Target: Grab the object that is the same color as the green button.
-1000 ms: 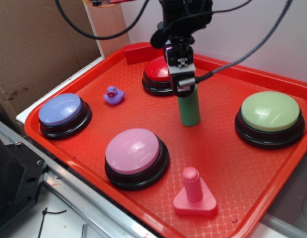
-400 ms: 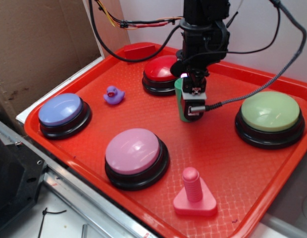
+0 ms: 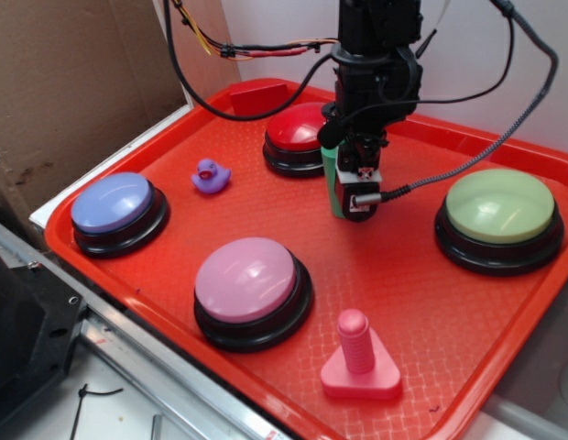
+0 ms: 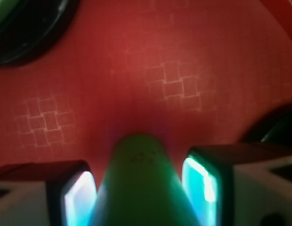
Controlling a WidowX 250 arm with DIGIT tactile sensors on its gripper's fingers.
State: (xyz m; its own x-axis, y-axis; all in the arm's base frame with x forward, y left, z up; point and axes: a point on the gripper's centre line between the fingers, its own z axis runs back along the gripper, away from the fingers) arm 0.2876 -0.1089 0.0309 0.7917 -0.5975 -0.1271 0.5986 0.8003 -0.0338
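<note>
The dark-green cylinder (image 3: 332,188) is standing upright a little above the middle of the exterior frame, on the red tray (image 3: 431,302), with only its left edge showing beside the gripper (image 3: 359,197); in the wrist view the cylinder (image 4: 139,183) is filling the bottom centre, sitting between the two fingers (image 4: 73,195), which are lying close against its sides; whether they are actually pressing on it is not something I can tell from either view, since thin glowing gaps are showing on both flanks. The gripper is pointing straight down over the cylinder, with black cables trailing off toward the upper right. The pale-green dome button (image 3: 499,206) is sitting at the right of the frame, apart from the cylinder; the red dome button (image 3: 298,128) is lying just behind it, toward the top centre. The pink dome button (image 3: 245,278) is occupying the lower centre, and the pink bolt on a triangular base (image 3: 357,353) is standing at the bottom, right of it. The lilac-blue dome button (image 3: 113,203) is resting at the left, with a small purple duck (image 3: 209,174) between it and the red button.
</note>
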